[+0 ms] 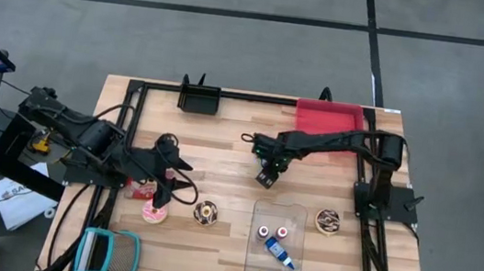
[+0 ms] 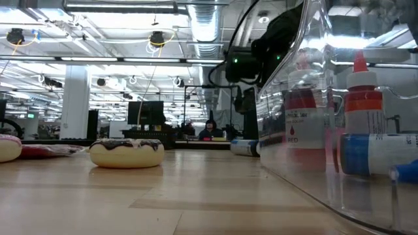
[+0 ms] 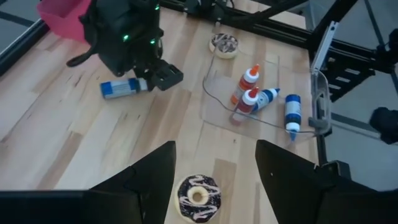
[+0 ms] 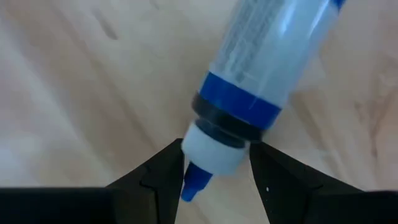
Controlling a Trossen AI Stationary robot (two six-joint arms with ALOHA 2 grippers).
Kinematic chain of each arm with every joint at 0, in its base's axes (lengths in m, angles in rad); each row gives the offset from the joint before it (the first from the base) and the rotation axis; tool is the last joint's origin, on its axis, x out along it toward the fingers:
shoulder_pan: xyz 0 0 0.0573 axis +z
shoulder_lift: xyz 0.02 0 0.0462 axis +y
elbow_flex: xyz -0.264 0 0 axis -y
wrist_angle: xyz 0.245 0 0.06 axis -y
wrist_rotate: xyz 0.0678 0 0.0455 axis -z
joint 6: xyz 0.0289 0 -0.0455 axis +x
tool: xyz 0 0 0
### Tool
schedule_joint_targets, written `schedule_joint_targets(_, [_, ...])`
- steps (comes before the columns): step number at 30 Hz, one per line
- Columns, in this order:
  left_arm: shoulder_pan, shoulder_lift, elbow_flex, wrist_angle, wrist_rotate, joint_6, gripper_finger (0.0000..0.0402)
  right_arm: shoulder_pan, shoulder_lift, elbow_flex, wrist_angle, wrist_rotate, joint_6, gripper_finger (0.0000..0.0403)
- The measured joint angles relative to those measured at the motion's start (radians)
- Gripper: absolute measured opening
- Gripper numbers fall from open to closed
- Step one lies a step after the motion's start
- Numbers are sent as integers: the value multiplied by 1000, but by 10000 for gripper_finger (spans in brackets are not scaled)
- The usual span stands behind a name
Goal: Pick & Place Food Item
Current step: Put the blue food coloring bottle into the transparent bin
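1. Locate the right gripper [image 1: 267, 172] near the middle of the table [image 1: 223, 142], between the red bin [image 1: 327, 118] and the clear tray [image 1: 256, 213].

2. Check the blue-capped bottle [image 4: 261, 68]. It lies flat on the wood with its long axis level with the table surface. In the right wrist view its blue nozzle points back toward the wrist, and its clear body runs away past the fingertips.

3. Confirm the grip. The right gripper [image 4: 214, 158] has its 2 fingers [image 4: 163, 171] closed partway on the bottle's white neck, 1 on each side, just behind the blue collar. The bottle is not lifted (it rests on the table).

4. Cross-check from the left wrist view. The bottle [image 3: 123, 88] lies beside the dark right gripper [image 3: 163, 74], cap end at the fingers and base pointing away from them. From table height, only the end of the bottle [image 2: 243, 147] shows, beside the tray wall [image 2: 294, 124].

5. Note the left gripper [image 3: 214, 149]. Its fingers stand wide apart and hold nothing. It hangs over the left part of the table, with a chocolate-iced donut [image 3: 198, 198] below and between its fingertips and a pink donut [image 1: 155, 213] nearby.

6. Note the tray contents: 2 red-capped bottles [image 3: 249, 78] standing and 2 blue ones [image 3: 292, 112] lying down. Another chocolate donut [image 1: 328, 222] sits just beside the tray.
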Motion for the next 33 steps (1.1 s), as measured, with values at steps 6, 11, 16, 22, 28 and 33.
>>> schedule_joint_targets(6, [-4, 0, 0, 56, 0, -1, 218, 2, 23, 2, 16, 42, -6, 173])
schedule_joint_targets(11, [-4, 0, 0, 91, 0, -1, 218, 1, 25, 0, 32, 66, -6, 144])
schedule_joint_targets(16, [-4, 0, 0, 95, 0, -1, 218, 4, 27, 0, 41, 74, -6, 100])
schedule_joint_targets(22, [-4, 0, 0, 94, 0, 0, 218, 34, -29, -4, 54, 135, 4, 89])
schedule_joint_targets(28, [-23, 0, 0, 85, -1, 0, 218, 127, -242, -2, -38, 133, 61, 46])
schedule_joint_targets(33, [-51, 0, 0, -8, -5, -21, 218, 265, -455, -1, -104, 127, 177, 2])
